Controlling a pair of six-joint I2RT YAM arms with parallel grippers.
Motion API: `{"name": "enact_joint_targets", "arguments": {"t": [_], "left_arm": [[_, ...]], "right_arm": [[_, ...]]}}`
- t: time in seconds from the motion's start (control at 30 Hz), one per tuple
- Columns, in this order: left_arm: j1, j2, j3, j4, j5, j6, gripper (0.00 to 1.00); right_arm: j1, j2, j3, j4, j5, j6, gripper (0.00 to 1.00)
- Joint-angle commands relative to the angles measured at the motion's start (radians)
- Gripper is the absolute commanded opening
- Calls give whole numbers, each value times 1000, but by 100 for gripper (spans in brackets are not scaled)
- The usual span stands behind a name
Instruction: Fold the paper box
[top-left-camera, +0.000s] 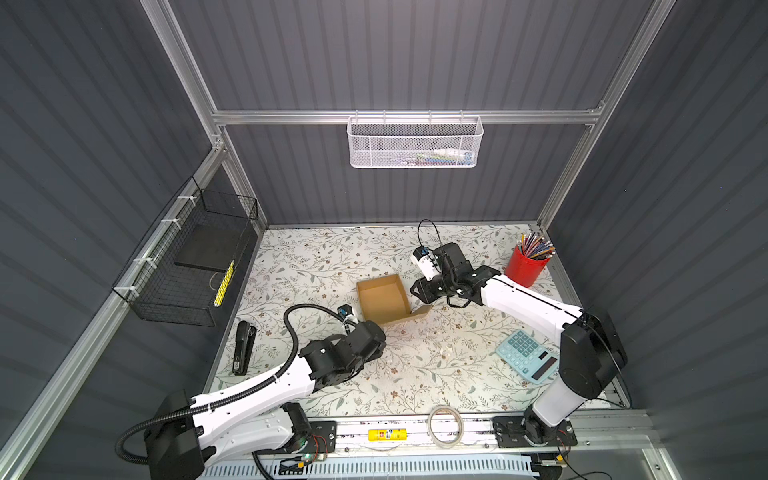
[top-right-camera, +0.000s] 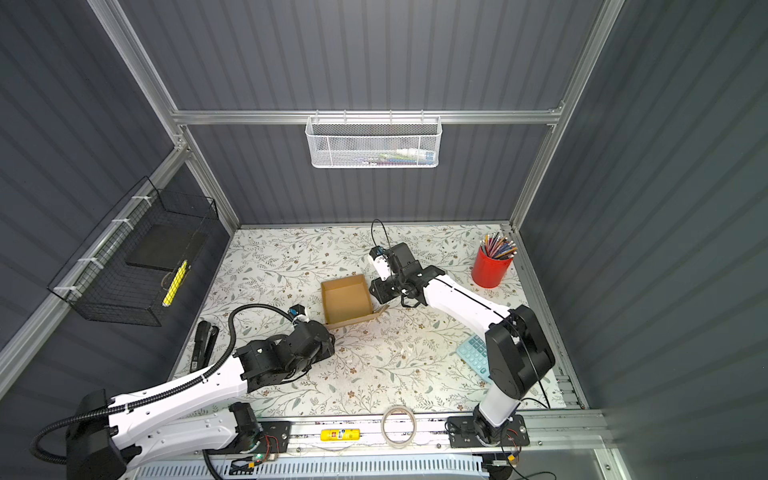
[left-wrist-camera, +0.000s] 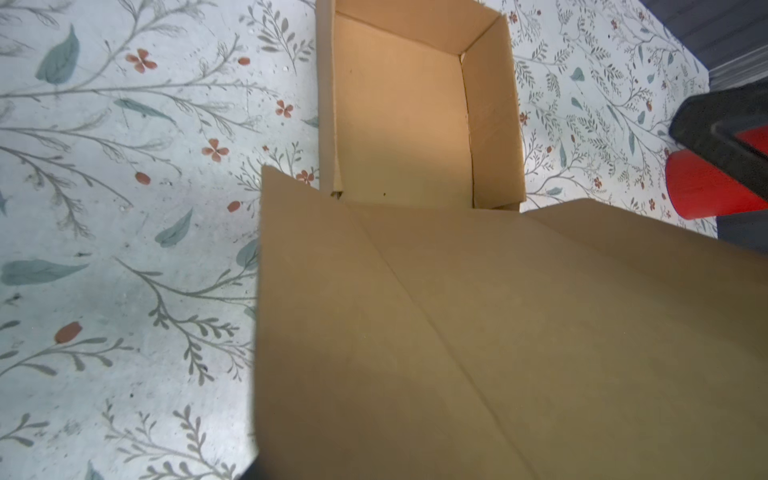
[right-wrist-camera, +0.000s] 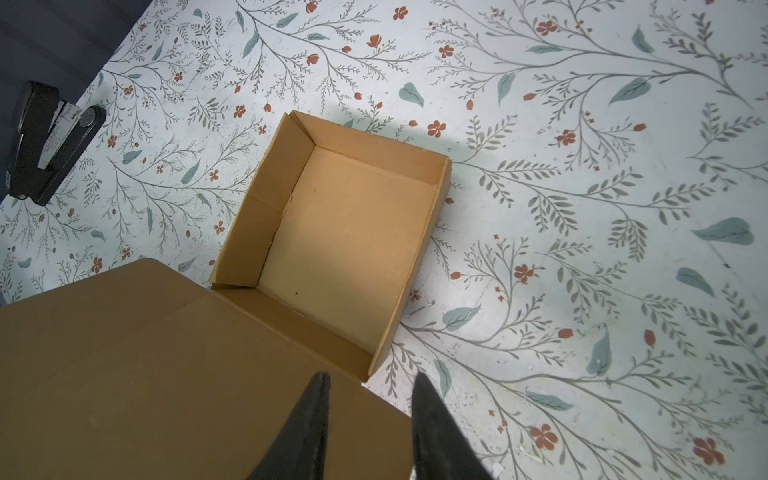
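Paper box (top-left-camera: 382, 298) sits on the floral table (top-left-camera: 415, 365), tray formed, lid (right-wrist-camera: 166, 374) raised. Right gripper (right-wrist-camera: 370, 376) stands part open at the lid's corner, holding nothing; whether my left gripper (top-left-camera: 368, 330) is open or closed I cannot tell. I'd push the lid over evenly, guiding its side flaps inside.

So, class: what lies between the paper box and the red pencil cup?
The right arm's black wrist fills that stretch, above the floral tabletop; both top views show it.

The left arm (top-left-camera: 257, 399) and right arm (top-left-camera: 523, 299) are white shells with black joints. A ribbed black hose (top-left-camera: 289, 332) runs along the left one; a thin black cable (top-left-camera: 419, 230) loops by the right's white wrist camera (top-left-camera: 424, 264). The right gripper (right-wrist-camera: 370, 376) has two tapering black fingers (right-wrist-camera: 307, 428).
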Motion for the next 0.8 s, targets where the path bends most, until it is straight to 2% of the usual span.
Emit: {"name": "enact_joint_targets", "arguments": {"t": [0.0,0.27,0.47,0.77], "left_arm": [[-5,10,-5,13,-82,-12,51],[-3,30,-11,41,-200,8,51],[3,76,54,48,-289,84,52],[70,113,81,125,-317,154,53]], "right_arm": [[13,7,-17,16,-25,-28,34],[23,-9,-59,32,-49,-27,32],[33,-30,-82,33,-53,-18,31],[48,-39,-88,53,-82,6,30]]}}
